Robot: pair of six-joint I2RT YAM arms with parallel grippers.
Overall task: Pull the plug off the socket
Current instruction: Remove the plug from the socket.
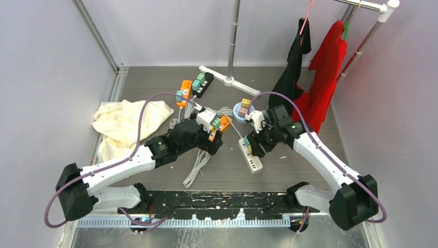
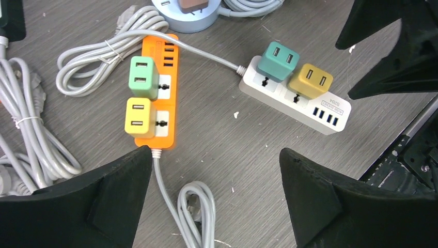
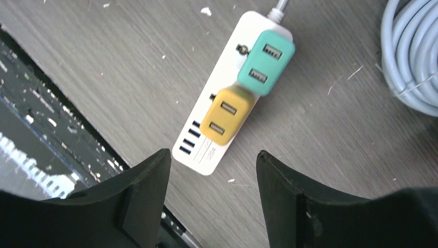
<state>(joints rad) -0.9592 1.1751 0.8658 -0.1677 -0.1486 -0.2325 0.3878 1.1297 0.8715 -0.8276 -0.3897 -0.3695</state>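
A white power strip [image 3: 198, 151] lies on the grey table with a teal plug [image 3: 266, 62] and a mustard plug [image 3: 226, 114] pushed into it. My right gripper [image 3: 214, 155] is open and empty, hovering over the strip's USB end, just short of the mustard plug. An orange power strip [image 2: 166, 106] holds a green plug [image 2: 143, 76] and a yellow plug [image 2: 139, 117]. My left gripper [image 2: 217, 155] is open and empty above bare table between the two strips. The white strip [image 2: 330, 111] also shows there. From the top view both grippers [image 1: 212, 140] [image 1: 254, 145] hang close together mid-table.
Coiled grey cables [image 2: 31, 144] lie left of the orange strip. A round blue socket hub [image 1: 241, 110], another orange strip [image 1: 184, 93] and a black strip [image 1: 204, 82] sit farther back. A cream cloth [image 1: 124, 121] lies at the left; black and red garments [image 1: 325, 77] hang at the right.
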